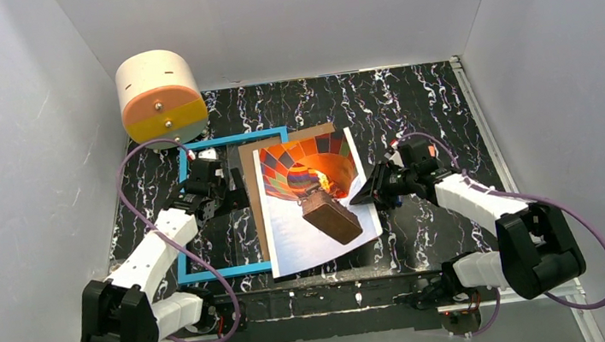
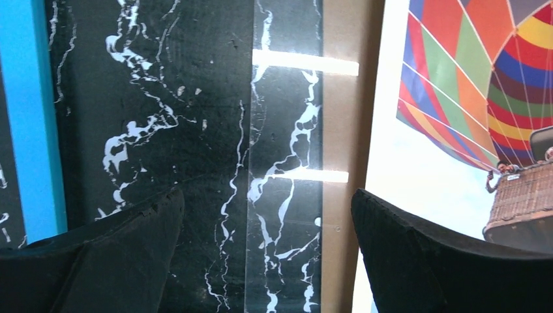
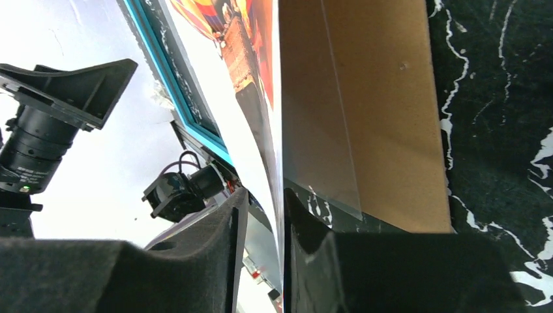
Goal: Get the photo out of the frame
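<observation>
The photo [image 1: 313, 221] is a large glossy print of a hot-air balloon, panelled in orange, red, yellow and blue, with a brown wicker basket under it and pale sky and cloud filling its near half. It lies skewed on a plain brown backing board [image 1: 252, 194] over the right side of the frame [image 1: 231, 137], and its right edge lies between the right fingers [image 3: 189, 261]. The frame is a thin, bright blue rectangle, lying flat on the left of the bench [image 1: 412, 107], and its far, left and near rails are in view. A clear sheet [image 2: 287, 130] with bright glints lies partly over the board. The right fingers stand close on either side of the print's edge. They do not pinch it. The left fingers [image 2: 443, 261], black and padded, are spread wide above the frame's opening. The bench is black with white marble veining. A cream and orange drum [image 1: 159, 93] sits at the far left corner, and plain pale walls [image 1: 282, 18] close in three sides.
</observation>
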Controlling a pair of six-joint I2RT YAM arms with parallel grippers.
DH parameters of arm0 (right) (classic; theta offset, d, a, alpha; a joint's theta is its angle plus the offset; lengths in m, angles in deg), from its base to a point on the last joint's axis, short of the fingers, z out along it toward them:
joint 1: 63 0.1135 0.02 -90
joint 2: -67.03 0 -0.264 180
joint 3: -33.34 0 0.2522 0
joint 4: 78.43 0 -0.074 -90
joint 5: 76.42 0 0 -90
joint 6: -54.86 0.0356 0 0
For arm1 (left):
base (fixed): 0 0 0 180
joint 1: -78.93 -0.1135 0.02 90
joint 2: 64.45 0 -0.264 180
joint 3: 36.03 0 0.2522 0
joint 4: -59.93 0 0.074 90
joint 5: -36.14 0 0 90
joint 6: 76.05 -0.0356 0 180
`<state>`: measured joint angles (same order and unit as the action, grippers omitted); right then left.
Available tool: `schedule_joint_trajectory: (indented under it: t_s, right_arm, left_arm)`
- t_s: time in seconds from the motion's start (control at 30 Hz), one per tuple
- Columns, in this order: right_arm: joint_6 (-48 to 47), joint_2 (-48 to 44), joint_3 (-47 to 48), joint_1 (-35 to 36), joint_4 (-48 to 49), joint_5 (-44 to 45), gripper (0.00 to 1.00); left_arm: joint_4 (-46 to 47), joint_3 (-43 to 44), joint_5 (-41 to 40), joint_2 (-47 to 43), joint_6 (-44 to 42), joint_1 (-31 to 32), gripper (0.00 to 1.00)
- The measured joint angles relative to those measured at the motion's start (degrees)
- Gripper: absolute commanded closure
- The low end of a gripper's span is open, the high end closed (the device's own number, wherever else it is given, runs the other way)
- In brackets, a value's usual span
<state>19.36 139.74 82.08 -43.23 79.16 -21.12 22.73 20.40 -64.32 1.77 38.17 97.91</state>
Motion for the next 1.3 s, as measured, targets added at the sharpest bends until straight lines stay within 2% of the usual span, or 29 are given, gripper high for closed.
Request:
schedule_joint_trajectory:
  t_s: [0.1, 0.17, 0.43, 0.57, 0.77, 0.93, 1.3]
  right_arm:
    - [-0.2, 0.07, -1.64, 0.0, 1.05, 0.04, 0.63]
    - [-0.22, 0.33, -2.82, 0.0, 1.99, 0.0, 0.57]
    - [2.67, 2.45, -11.3, 0.0, 10.71, 0.02, 0.57]
    - [5.49, 2.4, -15.19, 0.02, 14.51, 0.02, 0.63]
    - [8.31, 3.56, -15.04, 0.72, 21.07, -0.04, 0.85]
    - [10.01, 7.96, -13.07, 3.52, 24.87, 0.28, 0.98]
    - [9.14, 8.09, -11.93, 4.15, 32.17, 1.73, 0.99]
  left_arm:
    - [0.74, -0.09, 1.97, 0.42, -0.24, 0.0, 0.02]
    - [1.4, -0.2, 3.82, 1.01, -0.55, 0.0, 0.02]
    - [4.15, -0.94, 13.57, 6.62, -1.53, 0.0, 0.05]
    - [4.59, -1.07, 17.03, 8.17, -1.77, 0.0, 0.05]
    - [5.49, -1.07, 18.84, 8.35, -1.79, 0.0, 0.06]
    - [5.44, -1.07, 18.82, 8.37, -1.9, 0.0, 0.06]
    - [5.2, -1.07, 16.46, 7.8, -1.97, 0.0, 0.06]
